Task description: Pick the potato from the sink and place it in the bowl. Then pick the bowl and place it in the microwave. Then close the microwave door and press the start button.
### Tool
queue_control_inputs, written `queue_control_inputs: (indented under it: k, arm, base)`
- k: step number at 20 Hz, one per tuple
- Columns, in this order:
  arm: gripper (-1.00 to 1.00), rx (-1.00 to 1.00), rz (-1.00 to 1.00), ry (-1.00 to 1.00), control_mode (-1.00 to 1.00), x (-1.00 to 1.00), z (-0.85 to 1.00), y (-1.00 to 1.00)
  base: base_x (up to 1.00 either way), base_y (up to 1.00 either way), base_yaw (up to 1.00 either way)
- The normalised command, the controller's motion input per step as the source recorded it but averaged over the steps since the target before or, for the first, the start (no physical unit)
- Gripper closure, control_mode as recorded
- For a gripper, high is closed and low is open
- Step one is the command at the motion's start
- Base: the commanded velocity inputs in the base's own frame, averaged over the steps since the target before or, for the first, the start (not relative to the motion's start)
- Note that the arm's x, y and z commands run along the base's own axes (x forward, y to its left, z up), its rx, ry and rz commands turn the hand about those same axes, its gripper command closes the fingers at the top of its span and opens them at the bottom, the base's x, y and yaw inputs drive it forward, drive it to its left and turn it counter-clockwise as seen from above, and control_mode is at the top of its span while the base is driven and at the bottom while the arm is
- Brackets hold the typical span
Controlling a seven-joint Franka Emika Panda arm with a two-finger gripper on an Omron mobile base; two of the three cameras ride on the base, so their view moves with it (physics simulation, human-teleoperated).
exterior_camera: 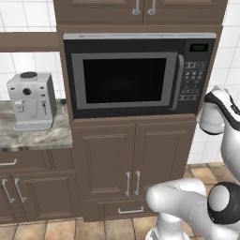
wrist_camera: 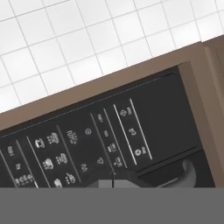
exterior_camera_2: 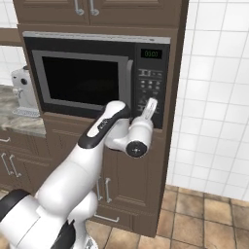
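**Op A:** Right base view has my hand (exterior_camera_2: 151, 108) up against the keypad panel (exterior_camera_2: 149, 91) of the microwave (exterior_camera_2: 97, 78), fingers pinched together and holding nothing. The microwave door (exterior_camera_2: 82, 80) looks flush with its frame, handle (exterior_camera_2: 130, 87) just left of the keypad.

**Op B:** So it's the start button. How do I treat it?

**Op A:** I judge it a stiff, flat panel with shallow keys: nothing to grasp, just a short firm poke with the closed fingertips, square on so they don't skid over the glossy face. Hand view shows the key rows (wrist_camera: 87, 148) tilted, close ahead.

**Op B:** And the potato and bowl?

**Op A:** Behind the dark glass (exterior_camera: 124, 80) I can't make them out.
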Motion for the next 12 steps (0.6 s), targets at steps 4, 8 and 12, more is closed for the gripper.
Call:
queue_control_inputs:
  k: [4, 8, 12]
  arm:
    - [1.00, 0.01, 0.00, 0.00, -1.00, 0.26, 0.00, 0.00]
    - [1.00, 0.01, 0.00, 0.00, -1.00, 0.29, 0.00, 0.00]
    - [1.00, 0.00, 0.00, 0.00, -1.00, 0.24, -0.05, 0.00]
  base:
    - [0.00, 0.00, 0.00]
    - [0.00, 0.00, 0.00]
    - [0.00, 0.00, 0.00]
